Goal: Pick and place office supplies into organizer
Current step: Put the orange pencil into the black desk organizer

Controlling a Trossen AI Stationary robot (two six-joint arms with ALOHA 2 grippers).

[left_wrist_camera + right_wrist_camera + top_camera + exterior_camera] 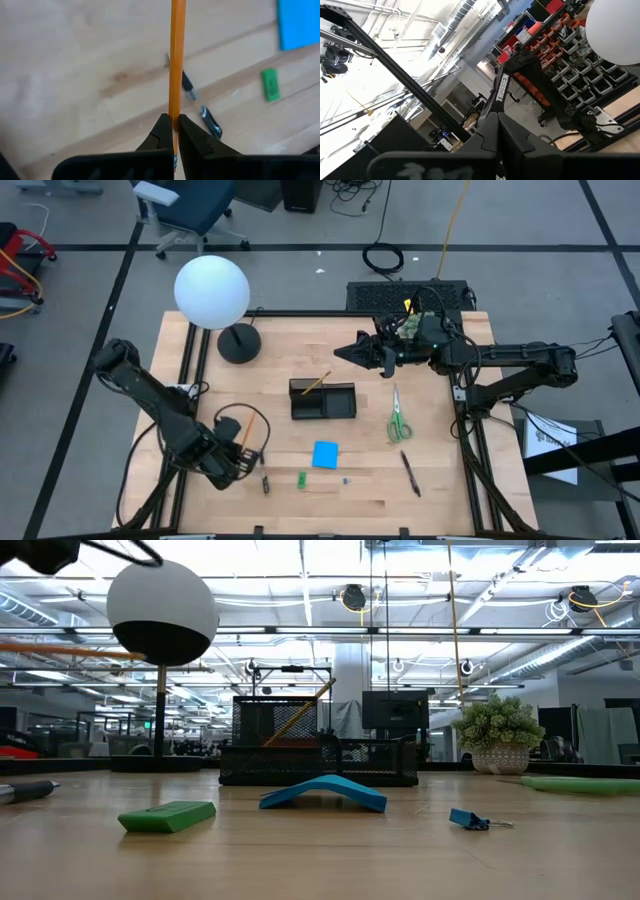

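My left gripper (174, 125) hangs over the table's near left part, shut on an orange pencil (247, 430). The black organizer (322, 400) stands mid-table, and another pencil (315, 383) leans inside it. Flat on the wood lie the green-handled scissors (398, 418), a blue note pad (325, 454), a small green piece (301, 479), a black pen (410, 473) and a short black item (265, 483). My right gripper (350, 352) is shut and waits in the air beyond the organizer. My left gripper pinches the orange pencil between its two fingertips, close to one end (174, 119). The pencil runs across the fingers, not along them, and its long part (177, 50) sticks out to one side. It is lifted clear of the table.
A lamp with a white globe (212, 290) and a round black base (238, 343) stands at the far left. A potted plant (497, 735) sits at the far right. A small blue clip (470, 819) lies near the front edge. Bare wood shows left of the organizer.
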